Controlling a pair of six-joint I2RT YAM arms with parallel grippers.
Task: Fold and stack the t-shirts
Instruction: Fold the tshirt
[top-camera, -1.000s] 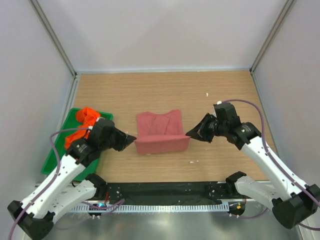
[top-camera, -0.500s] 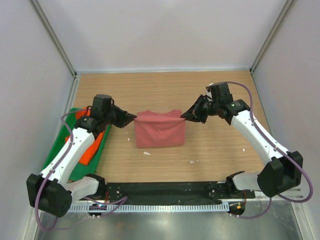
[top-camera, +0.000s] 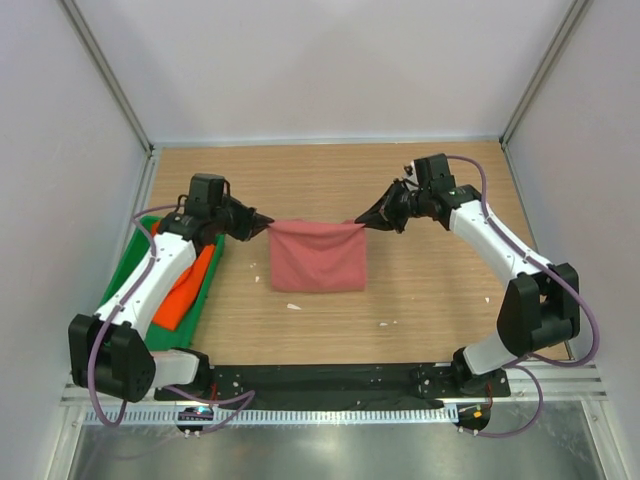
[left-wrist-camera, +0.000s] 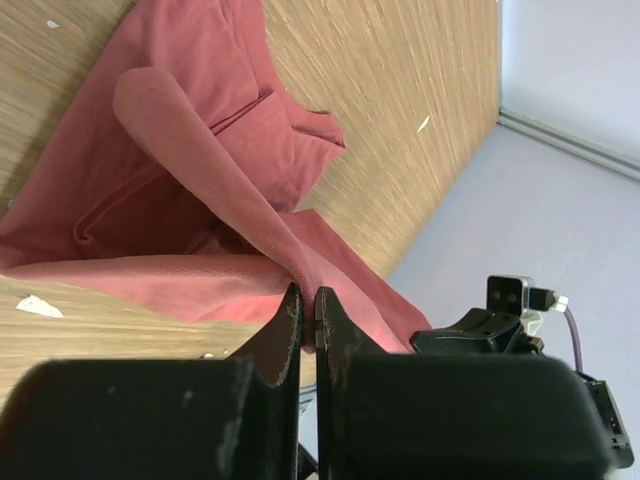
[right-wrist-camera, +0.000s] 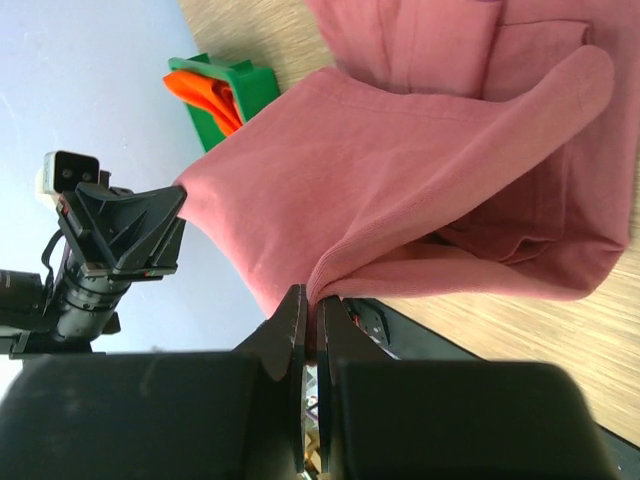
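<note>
**Wood-grain table inside a pale-walled enclosure: pink shirt gripped at two corners**

1. Work surface. The table (top-camera: 430, 290) is light wood, bounded by plain pale walls (top-camera: 320, 70) at 9, 12 and 3 o'clock. Two small white scraps (top-camera: 293, 306) lie on the wood at 6 o'clock from the cloth.

2. Task item, position. The pink shirt (top-camera: 318, 258) sits at the centre of the table. Its top edge runs as a taut, slightly sagging line between the two claws. The rest of the cloth drapes toward 6 o'clock. The wrist views show the lower folds resting on the wood, with a ridge of fabric rising to each set of fingers.

3. Left claw. The left claw (top-camera: 262, 226) is at 10 o'clock from the shirt's centre, on the upper left corner. The fingers are clenched on a pinch of pink fabric with almost no gap between them, as the left wrist view shows.

4. Right claw. The right claw (top-camera: 362, 222) is at 2 o'clock from the shirt's centre, on the upper right corner. It is likewise clamped on a fold of the pink fabric.

5. Second item. The orange shirt (top-camera: 180, 290) lies bunched in the green tray (top-camera: 128, 258) at 9 o'clock on the table. It is partly hidden by the left arm and well apart from both claws.
</note>
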